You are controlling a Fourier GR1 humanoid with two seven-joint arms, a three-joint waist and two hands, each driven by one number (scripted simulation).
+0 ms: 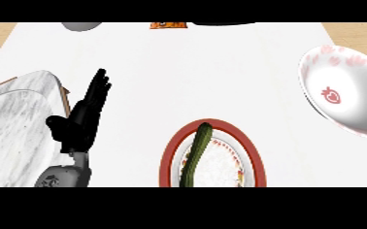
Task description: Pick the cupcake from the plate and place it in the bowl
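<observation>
Left robot hand seen at left of frame, fingers straight and apart from thumb, nothing held. Right robot hand not seen. Red-rimmed plate set at lower centre on white counter; long green vegetable laid across it, cucumber-like, no cupcake seen. White bowl with strawberry print placed at right edge, tilted, well apart from plate. Marble slab at left edge.

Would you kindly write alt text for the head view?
A long green vegetable lies on a red-rimmed plate, with a strawberry-patterned white bowl at right. The left hand rests open at left; no cupcake shows.
</observation>
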